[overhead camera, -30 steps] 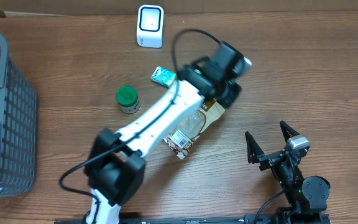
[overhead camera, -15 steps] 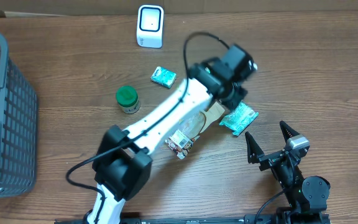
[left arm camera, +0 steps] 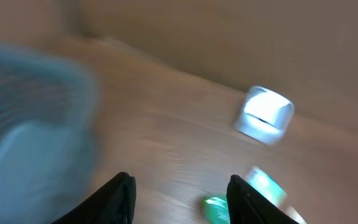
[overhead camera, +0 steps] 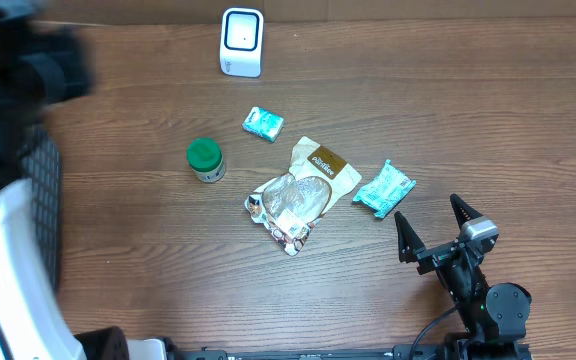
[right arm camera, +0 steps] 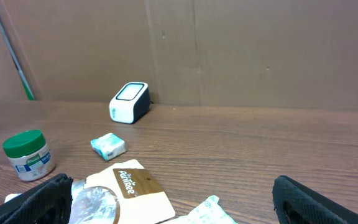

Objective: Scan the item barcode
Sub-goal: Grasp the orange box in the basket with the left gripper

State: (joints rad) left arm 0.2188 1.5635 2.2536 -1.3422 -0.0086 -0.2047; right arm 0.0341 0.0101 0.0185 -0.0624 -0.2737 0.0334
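Overhead: my right gripper [overhead camera: 428, 208] has its fingers spread wide with nothing between them. The packet [overhead camera: 384, 188], which I take to be the item to scan, lies just ahead of them, a little toward the left fingertip and not touching. Its long axis runs slantwise across the fingers' line of reach, so I judge a wrist turn is needed before closing. It is teal, crinkled and lying flat, and I can see no barcode. The bag [overhead camera: 301, 193] sits just beyond it, further to the fingers' left. The scanner [overhead camera: 242, 41] is well ahead. The left arm [overhead camera: 8, 280] is a blur beside the basket [overhead camera: 48, 200], well apart from the packet, so the right arm is the nearer one.

Left wrist: the left gripper [left arm camera: 180, 198] has its fingers apart and empty. The view is smeared. The scanner shows ahead and to the right of the fingers, and I cannot make out the packet.

Right wrist: both fingers [right arm camera: 42, 202] frame the view. The packet pokes up low between them, close in, with the scanner far ahead to their left.
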